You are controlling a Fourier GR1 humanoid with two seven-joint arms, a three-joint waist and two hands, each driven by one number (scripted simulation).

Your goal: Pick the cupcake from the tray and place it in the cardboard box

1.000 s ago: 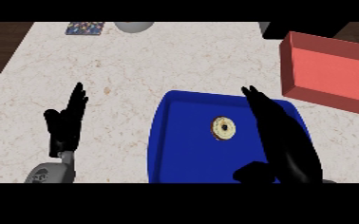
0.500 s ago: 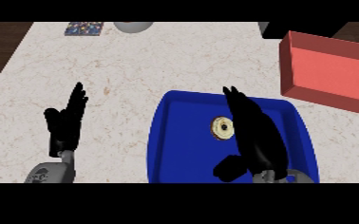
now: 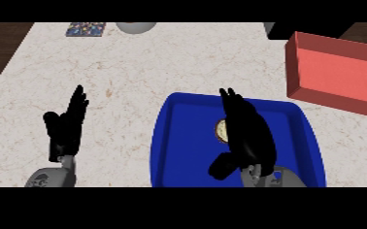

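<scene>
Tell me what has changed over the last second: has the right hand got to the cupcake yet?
The right hand has swept leftward across the blue tray and now lies over the cupcake, hiding most of it. Its fingers are straight; nothing is grasped yet. The cupcake, tray, red box and resting left hand at the lower left have not moved.

No text, label, brand, number or sign can be read anywhere in the head view. The only patterned item is a small flat multicoloured object [image 3: 86, 29] at the upper left of the frame, lying on the surface [image 3: 179, 63]; its speckled pattern forms no legible letters or figures.
</scene>
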